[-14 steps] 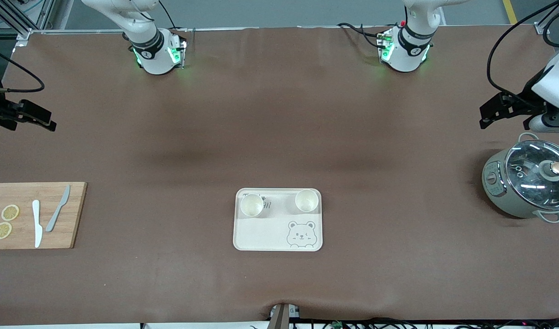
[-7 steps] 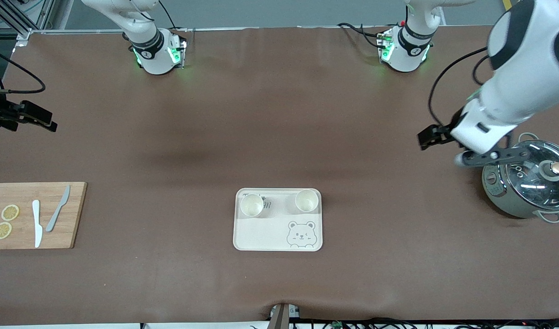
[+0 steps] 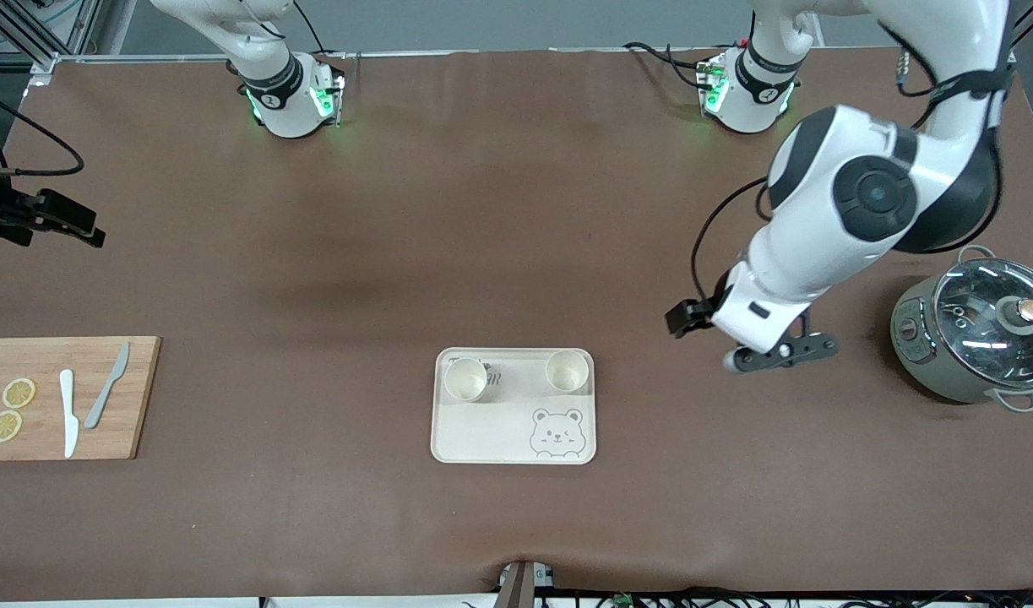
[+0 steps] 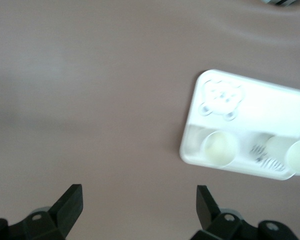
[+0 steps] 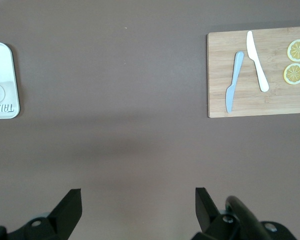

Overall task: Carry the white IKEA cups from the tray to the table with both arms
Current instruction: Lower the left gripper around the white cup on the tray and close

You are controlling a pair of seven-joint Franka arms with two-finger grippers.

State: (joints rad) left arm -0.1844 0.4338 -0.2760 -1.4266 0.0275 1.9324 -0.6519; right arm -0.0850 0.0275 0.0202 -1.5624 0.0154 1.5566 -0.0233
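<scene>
both white cups sit upright on the bear tray (image 3: 474, 443), along its edge farthest from the front cam: one cup (image 3: 465, 379) twd the right arm's end, other cup (image 3: 567, 370) twd the left arm's end, well apart. my left claw (image 4: 139, 206) hangs over bare desk (image 3: 516, 236) btwn tray and lidded pot (image 3: 976, 338), fingers spread wide, empty. my right claw (image 5: 138, 206) waits over the desk nr the cutting board (image 3: 64, 397), also wide, empty.

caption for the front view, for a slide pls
Left gripper open over bare table between bear tray and lidded pot; two white cups on the tray; right gripper waits.
</scene>
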